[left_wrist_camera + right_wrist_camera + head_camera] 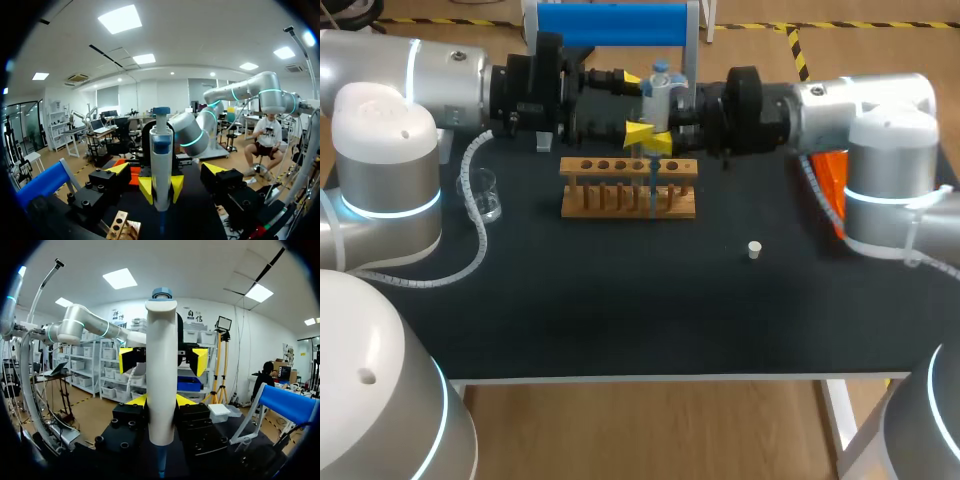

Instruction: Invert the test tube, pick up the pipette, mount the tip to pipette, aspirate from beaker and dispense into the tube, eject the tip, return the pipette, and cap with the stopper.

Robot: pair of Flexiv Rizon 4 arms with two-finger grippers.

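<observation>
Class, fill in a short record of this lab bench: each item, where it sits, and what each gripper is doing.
pipette: upright above the rack, thin end pointing down
right gripper: shut on the pipette
left gripper: open, one finger either side of the pipette
rack: wooden, on the table below both grippers
beaker: on the table, near the left arm
stopper: loose on the table, nearer the right arm, apart from the rack
</observation>
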